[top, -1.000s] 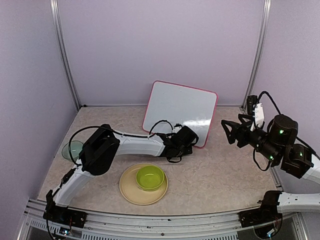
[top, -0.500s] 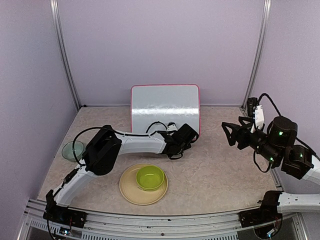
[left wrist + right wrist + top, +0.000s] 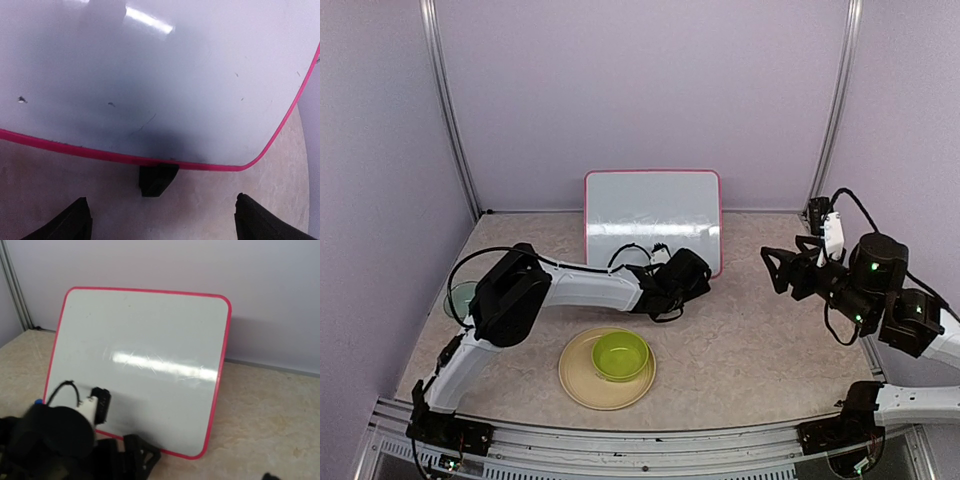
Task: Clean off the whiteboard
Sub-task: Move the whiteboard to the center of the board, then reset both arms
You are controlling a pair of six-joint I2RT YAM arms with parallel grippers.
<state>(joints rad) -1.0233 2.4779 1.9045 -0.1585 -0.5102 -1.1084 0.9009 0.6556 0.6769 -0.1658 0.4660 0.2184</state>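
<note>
Tipping is posing the main hazard: the whiteboard (image 3: 653, 215) is standing near-upright directly ahead of the left gripper (image 3: 162, 225), whose spread, empty fingers (image 3: 80, 222) could be nudging its black foot (image 3: 157, 179). Board face is pointing back at that gripper, long axis running crosswise. Off to the side, the right gripper (image 3: 775, 268) is hovering, jaws apart, empty.

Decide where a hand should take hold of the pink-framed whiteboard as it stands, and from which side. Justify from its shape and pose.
Probably the frame's right side, approached from the right, one finger in front, one behind. The whiteboard is a thin panel standing nearly upright, so only its thickness fits a pinch, and its lower edge sits low on a foot.
</note>
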